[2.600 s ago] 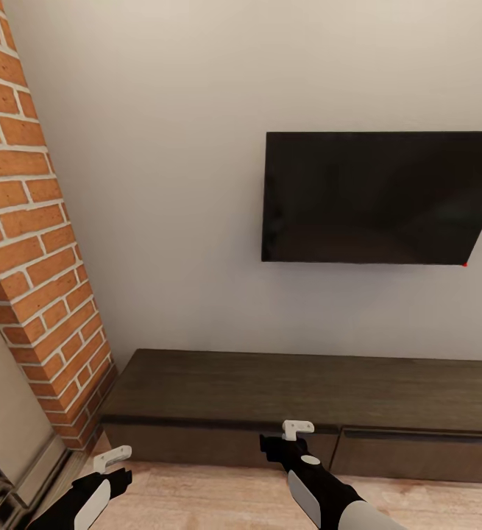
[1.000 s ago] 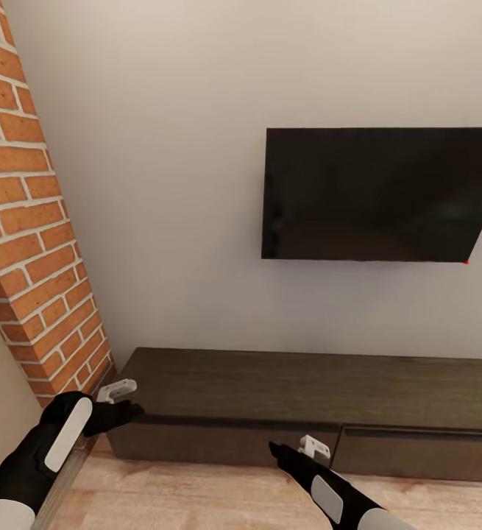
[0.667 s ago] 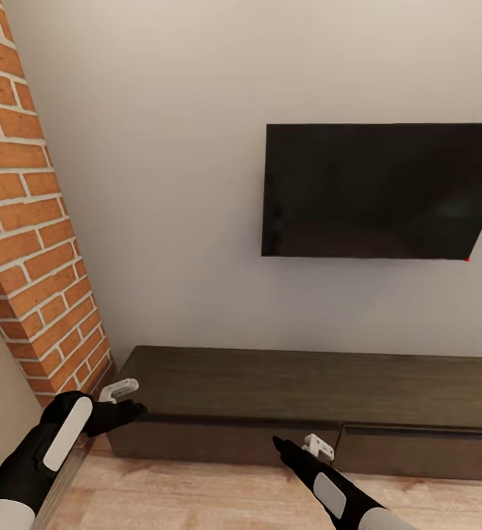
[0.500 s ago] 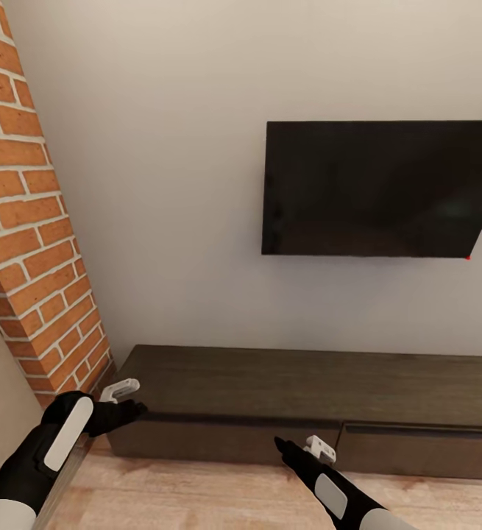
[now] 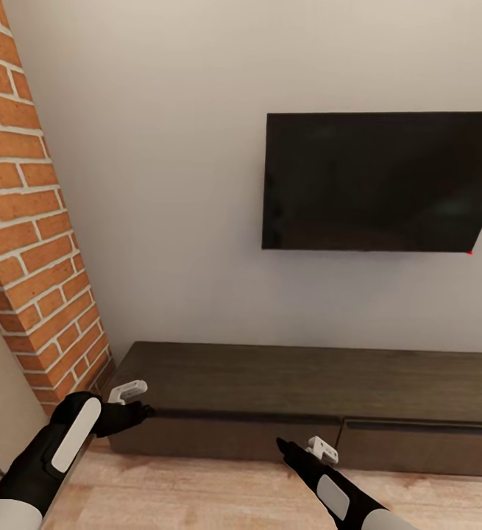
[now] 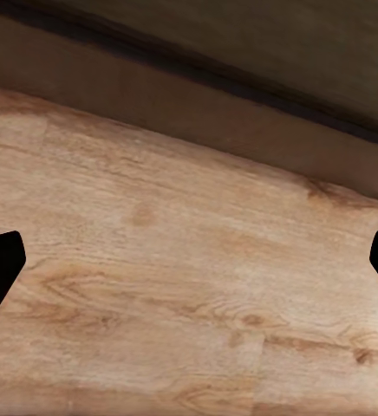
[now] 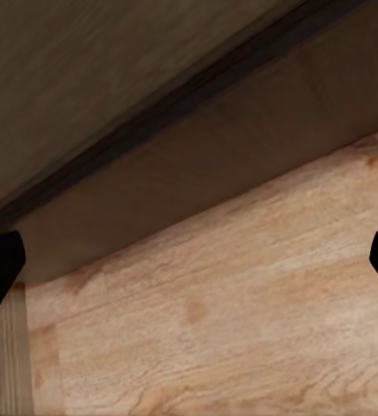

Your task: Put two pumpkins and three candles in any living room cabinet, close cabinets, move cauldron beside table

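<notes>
One long, low dark-brown wood cabinet [image 5: 307,394] runs along the pale wall, its two visible plain drawer fronts shut. One black wall-mounted TV [image 5: 377,182] hangs above it, and one red brick fireplace column [image 5: 31,221] rises at the left. Two claws hang over the light wood plank floor [image 5: 218,493]: the left claw [image 5: 132,401] near the cabinet's left corner, the right claw [image 5: 310,447] before its front. Both are spread wide, empty.

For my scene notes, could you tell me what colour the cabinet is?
Dark brown wood grain; the cabinet shows best in the head view.
</notes>
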### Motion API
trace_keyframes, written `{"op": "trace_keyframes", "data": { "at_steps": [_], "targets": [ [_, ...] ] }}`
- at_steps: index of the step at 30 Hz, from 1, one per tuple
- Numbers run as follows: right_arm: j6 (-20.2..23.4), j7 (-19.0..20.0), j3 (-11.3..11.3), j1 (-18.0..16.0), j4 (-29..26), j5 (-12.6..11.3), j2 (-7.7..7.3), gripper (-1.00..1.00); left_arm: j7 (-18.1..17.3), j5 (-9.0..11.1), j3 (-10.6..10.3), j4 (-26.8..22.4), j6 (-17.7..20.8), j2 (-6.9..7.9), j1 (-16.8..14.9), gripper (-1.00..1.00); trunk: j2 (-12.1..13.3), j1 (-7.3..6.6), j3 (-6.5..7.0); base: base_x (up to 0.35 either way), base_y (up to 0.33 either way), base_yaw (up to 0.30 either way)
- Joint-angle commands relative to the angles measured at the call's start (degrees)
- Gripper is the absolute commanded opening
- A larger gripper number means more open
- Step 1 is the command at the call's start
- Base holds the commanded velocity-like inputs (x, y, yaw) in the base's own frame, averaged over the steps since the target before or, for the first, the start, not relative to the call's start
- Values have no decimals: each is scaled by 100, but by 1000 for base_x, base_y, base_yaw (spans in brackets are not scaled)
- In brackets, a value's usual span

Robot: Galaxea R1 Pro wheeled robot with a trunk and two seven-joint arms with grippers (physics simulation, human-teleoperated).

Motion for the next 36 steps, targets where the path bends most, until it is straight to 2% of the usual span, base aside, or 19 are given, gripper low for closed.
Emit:
{"op": "trace_keyframes", "data": {
  "at_steps": [1,20,25,28,30,33,35,36],
  "targets": [
    [-25,18,43,-6,8,-58,-2,100,58,63,-15,-5,11,5,-4,100,-45,22,-24,0,0,0],
    [-36,-27,41,-6,2,-57,3,100,58,67,-28,-78,12,25,-4,100,-807,440,-365,0,0,0],
    [-272,-28,43,-6,16,-64,-2,100,58,152,-24,-83,12,44,-4,100,-1007,549,-455,0,0,0],
    [-336,-28,44,-6,84,-65,-1,100,58,493,-27,-84,12,79,-4,100,-1128,615,-509,0,0,0],
    [-381,-28,41,-6,169,-66,-2,100,58,882,-28,-84,26,161,-4,100,-1208,659,-545,0,0,0],
    [-520,49,32,-6,300,-81,-8,100,58,1470,-38,-88,48,382,-4,100,-1328,725,-599,0,0,0],
    [-550,355,13,-6,340,-168,-70,100,58,1842,-44,-91,53,520,-4,100,-1409,769,-635,0,0,0],
    [-545,638,-18,-6,352,-296,-136,100,58,2032,-65,-92,54,582,-4,100,-1449,791,-653,0,0,0]
  ]
}}
